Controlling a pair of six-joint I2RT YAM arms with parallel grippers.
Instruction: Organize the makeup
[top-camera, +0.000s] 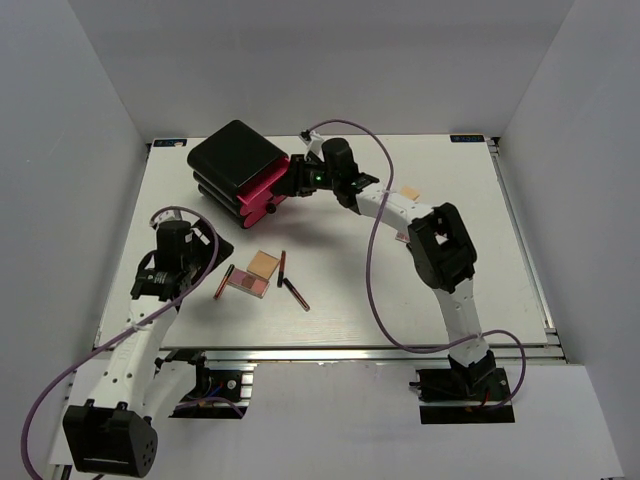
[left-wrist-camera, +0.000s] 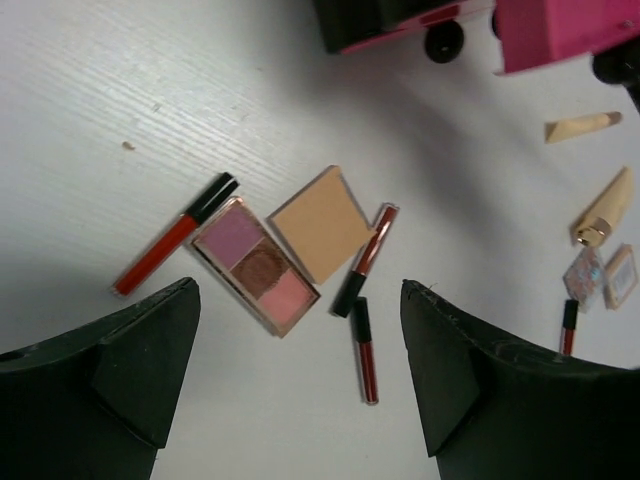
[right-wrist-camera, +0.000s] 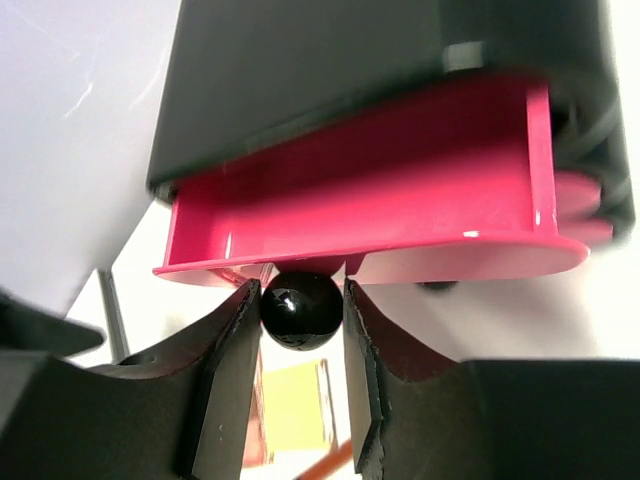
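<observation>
White wood-grain table (top-camera: 500, 250) holds makeup (top-camera: 247, 283) between grey walls (top-camera: 320, 60).

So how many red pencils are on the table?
4 red pencils: one left of the eyeshadow palette, one right of the tan compact, one just below that, one far right. Others may be hidden.
</observation>
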